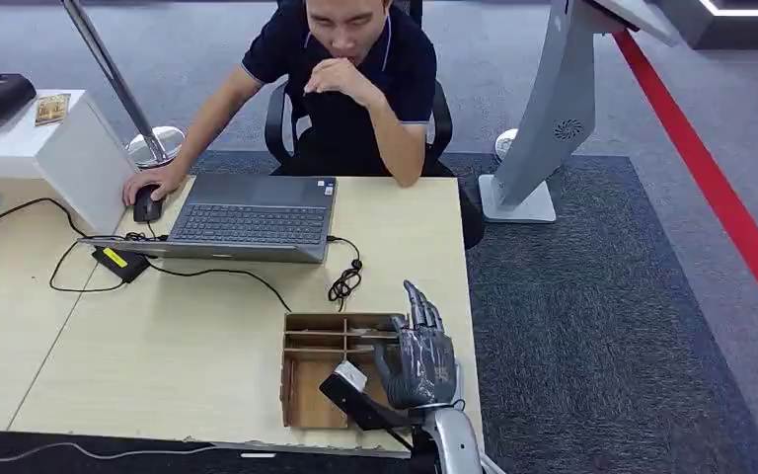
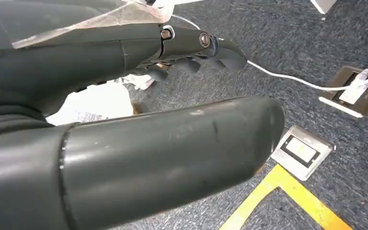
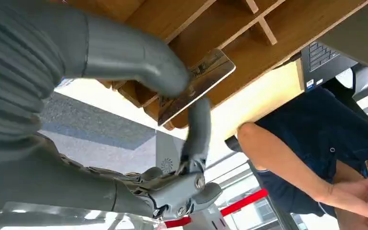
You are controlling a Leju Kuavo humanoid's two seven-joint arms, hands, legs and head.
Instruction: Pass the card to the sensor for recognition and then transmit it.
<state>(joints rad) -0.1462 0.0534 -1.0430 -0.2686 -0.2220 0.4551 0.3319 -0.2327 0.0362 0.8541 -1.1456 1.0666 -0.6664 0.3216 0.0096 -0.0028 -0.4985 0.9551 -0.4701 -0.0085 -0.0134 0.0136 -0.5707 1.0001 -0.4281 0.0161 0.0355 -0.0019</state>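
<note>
Pinched between thumb and a finger, my right hand (image 1: 419,351) holds the card (image 1: 351,375) above the wooden tray (image 1: 304,341) at the table's near edge. My left hand (image 2: 124,72) hangs over carpet, fingers open, holding nothing. From the right wrist, card (image 3: 196,84) against tray (image 3: 278,28).

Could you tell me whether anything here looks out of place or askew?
Nothing looks damaged or spilled. The right hand pinches the card above the wooden tray, and the laptop sits slightly skewed.
</note>
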